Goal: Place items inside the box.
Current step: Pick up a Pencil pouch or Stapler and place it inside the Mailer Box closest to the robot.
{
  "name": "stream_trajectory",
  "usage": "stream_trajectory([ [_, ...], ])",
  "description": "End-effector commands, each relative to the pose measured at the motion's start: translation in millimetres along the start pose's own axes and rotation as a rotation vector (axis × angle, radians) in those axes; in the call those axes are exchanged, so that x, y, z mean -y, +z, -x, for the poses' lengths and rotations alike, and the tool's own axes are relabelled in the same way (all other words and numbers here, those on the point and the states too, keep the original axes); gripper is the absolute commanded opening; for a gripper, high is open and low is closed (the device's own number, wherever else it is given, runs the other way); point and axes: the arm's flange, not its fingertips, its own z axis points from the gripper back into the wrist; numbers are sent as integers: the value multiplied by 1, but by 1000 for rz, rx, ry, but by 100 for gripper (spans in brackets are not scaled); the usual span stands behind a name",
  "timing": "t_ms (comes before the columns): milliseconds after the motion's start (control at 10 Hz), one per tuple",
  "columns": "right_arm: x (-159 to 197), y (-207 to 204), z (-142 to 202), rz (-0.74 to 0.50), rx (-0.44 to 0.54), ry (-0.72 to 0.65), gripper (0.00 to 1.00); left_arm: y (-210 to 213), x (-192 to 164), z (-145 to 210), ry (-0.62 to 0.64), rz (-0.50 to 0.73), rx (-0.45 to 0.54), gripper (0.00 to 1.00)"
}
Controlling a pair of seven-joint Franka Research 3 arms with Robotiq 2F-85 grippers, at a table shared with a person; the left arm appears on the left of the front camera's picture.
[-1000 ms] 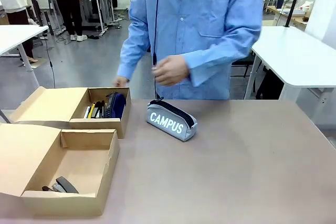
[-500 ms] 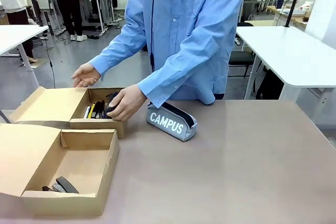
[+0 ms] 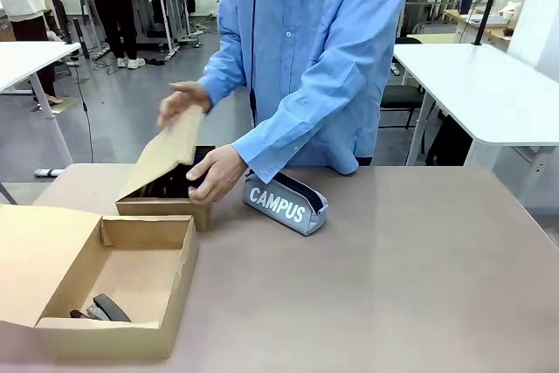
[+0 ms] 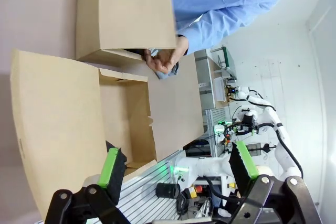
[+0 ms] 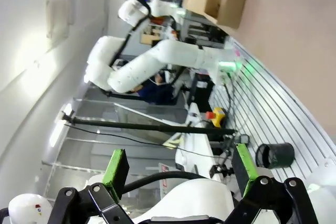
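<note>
The box point(image 3: 105, 338) stands at the near left of the table point(image 3: 393, 286), its wide lid point(image 3: 39, 255) lying open to the left. The stapler point(image 3: 103, 307) lies inside it, in the near left corner. The rest of its floor is bare.

Just behind it stands a small box point(image 3: 162, 210). The person point(image 3: 323, 50) at the far side holds its lid point(image 3: 166, 150) tilted halfway over it, one hand point(image 3: 183, 98) on the lid's upper edge. The other hand point(image 3: 214, 172) rests at the small box's right corner. Something dark lies under the lid; I cannot tell what it is.

The case point(image 3: 286, 203), grey with "CAMPUS" on it, lies on the table just right of that hand, outside both boxes.

In the left wrist view the left jaws stand wide apart, green pads point(image 4: 111, 163) with nothing between them, short of the box. In the right wrist view the right jaws are also wide apart and hold nothing, pads point(image 5: 116, 169) pointing off the table's edge.
</note>
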Motion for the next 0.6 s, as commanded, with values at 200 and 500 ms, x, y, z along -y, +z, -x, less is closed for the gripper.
stream_trajectory([
  [200, -8, -128, -128, 449, -336, 137, 100, 0, 1, 0, -20, 24, 9, 100],
  [500, -7, -203, -186, 621, -180, 331, 100, 0, 1, 0, -20, 24, 9, 100],
])
